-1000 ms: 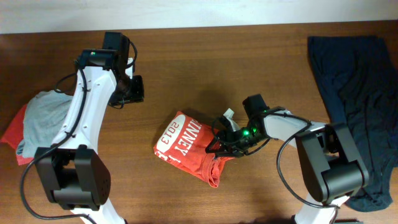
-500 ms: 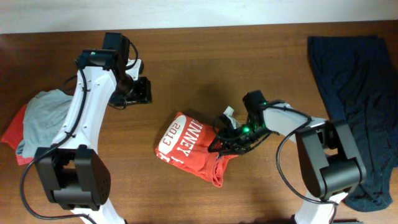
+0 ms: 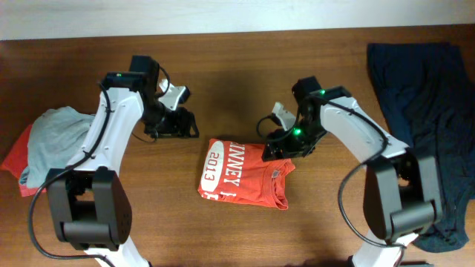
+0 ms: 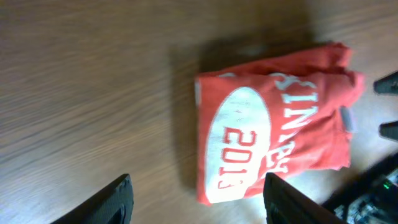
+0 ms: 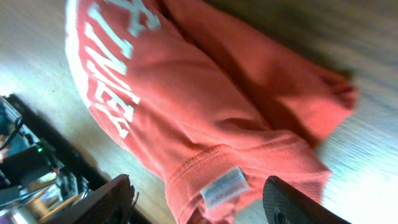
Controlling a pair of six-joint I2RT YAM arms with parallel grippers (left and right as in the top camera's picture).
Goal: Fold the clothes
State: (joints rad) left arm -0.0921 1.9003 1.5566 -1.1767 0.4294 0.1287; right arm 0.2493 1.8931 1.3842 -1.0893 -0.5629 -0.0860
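Note:
A folded red shirt (image 3: 245, 175) with white lettering and "2013" lies on the wooden table in the middle. My left gripper (image 3: 180, 123) is open and empty, above and left of the shirt. In the left wrist view the shirt (image 4: 273, 137) lies ahead of the open fingers (image 4: 199, 208). My right gripper (image 3: 280, 144) is at the shirt's top right corner. In the right wrist view its fingers (image 5: 199, 202) are spread wide on either side of the shirt's collar and label (image 5: 224, 186), not closed on it.
A grey shirt (image 3: 56, 137) lies on a red cloth (image 3: 13, 159) at the left edge. A pile of dark navy clothes (image 3: 430, 111) covers the right side. Bare wood (image 3: 230, 67) lies behind the shirt.
The red shirt has turned from a slant to lie level and flatter. My right gripper moved up to its top right corner. My left gripper moved right, towards the shirt.

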